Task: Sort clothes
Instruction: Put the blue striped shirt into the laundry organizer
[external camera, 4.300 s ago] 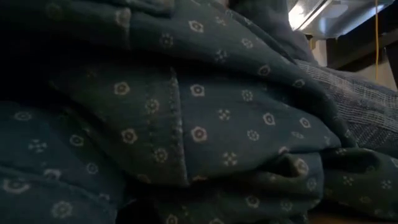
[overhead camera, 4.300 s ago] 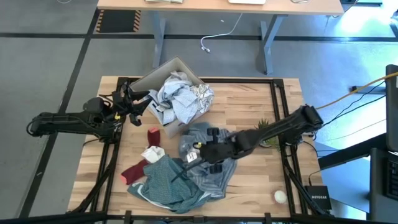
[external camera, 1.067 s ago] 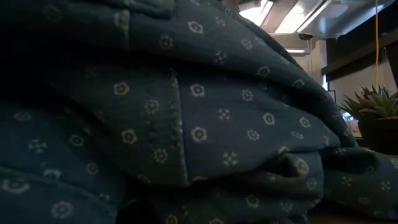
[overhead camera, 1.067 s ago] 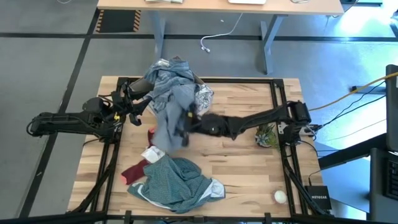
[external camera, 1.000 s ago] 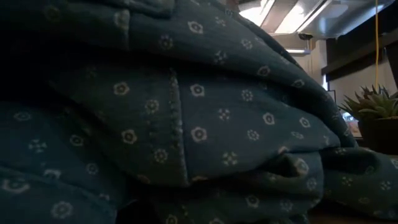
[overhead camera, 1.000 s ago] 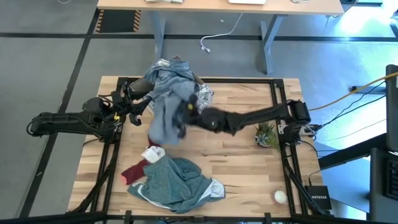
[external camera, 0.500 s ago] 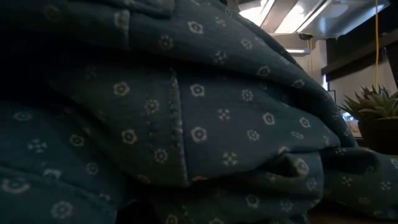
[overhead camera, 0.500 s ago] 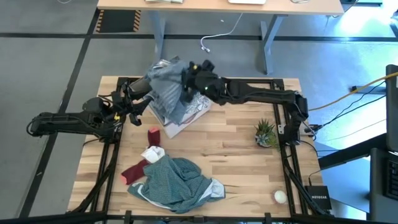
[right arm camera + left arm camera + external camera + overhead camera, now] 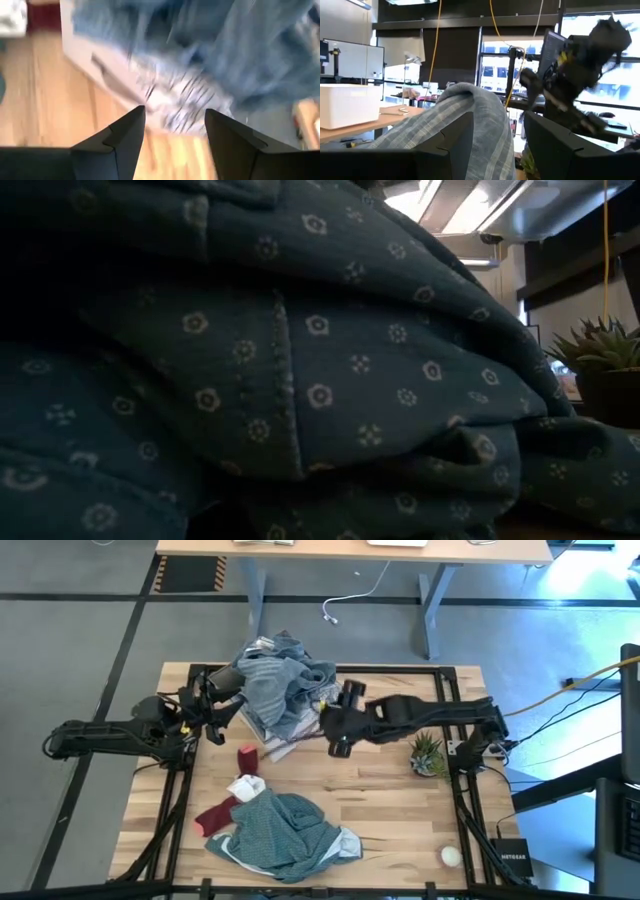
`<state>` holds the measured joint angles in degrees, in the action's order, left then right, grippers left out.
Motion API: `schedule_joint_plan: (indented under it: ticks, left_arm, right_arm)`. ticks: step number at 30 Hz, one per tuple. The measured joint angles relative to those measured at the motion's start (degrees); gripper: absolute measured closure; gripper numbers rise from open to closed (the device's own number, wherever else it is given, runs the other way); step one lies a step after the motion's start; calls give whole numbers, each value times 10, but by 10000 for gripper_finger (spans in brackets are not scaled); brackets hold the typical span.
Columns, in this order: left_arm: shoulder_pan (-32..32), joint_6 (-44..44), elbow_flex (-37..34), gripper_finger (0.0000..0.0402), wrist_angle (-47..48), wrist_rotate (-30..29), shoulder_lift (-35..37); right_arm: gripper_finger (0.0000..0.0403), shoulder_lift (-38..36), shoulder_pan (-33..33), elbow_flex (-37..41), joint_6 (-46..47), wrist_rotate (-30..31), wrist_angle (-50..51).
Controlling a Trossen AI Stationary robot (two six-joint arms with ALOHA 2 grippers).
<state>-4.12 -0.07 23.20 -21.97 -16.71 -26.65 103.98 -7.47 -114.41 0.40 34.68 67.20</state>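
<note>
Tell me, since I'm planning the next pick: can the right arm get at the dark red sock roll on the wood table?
Probably yes. The right gripper is open and empty, and bare table lies between it and the dark red sock roll.

Even overhead daylight up high; low view dim, right wrist view motion-blurred.

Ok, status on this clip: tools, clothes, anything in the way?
Right tool open, empty, beside the box. Left tool open at the box's other side. Grey-blue garment heaped on the box; teal shirt, red socks on table. Nothing blocking.
</note>
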Motion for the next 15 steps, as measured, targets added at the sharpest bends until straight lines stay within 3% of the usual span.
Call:
schedule_joint_plan:
  ticks: [5, 9, 15]
  left_arm:
    - [0, 4, 0, 231, 3, 0, -3]
    - [0, 7, 0, 231, 4, 0, -4]
    - [0, 20, 0, 231, -4, -4, -4]
  right_arm:
    - [180, 1, 3, 111, 53, 24, 11]
    - [180, 1, 32, 204, 51, 53, -80]
    - [180, 2, 61, 222, 10, 98, -207]
